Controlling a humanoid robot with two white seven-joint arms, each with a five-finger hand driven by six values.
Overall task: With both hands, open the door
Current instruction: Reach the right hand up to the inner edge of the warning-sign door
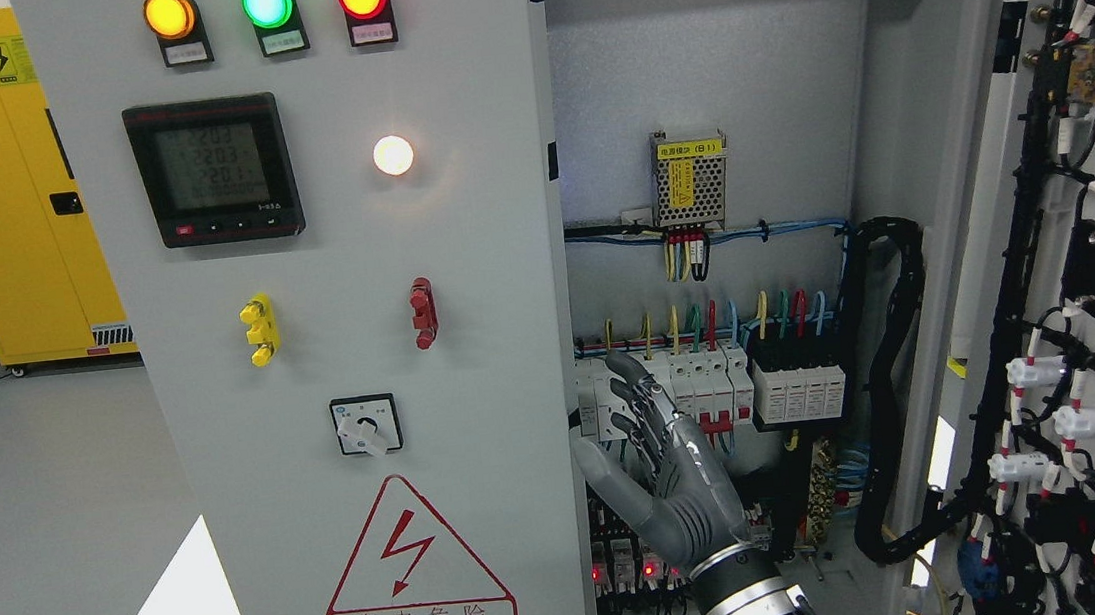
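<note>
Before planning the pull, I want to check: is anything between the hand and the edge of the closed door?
Nothing visible. The right hand is open just beside the edge of the closed door; the breakers lie behind it.

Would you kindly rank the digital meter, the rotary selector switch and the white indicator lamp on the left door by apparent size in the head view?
1. Digital meter, clearly the largest.
2. Rotary selector switch.
3. White indicator lamp, smallest.
All three sit on the same door face, so nearness hardly skews the order.
</note>
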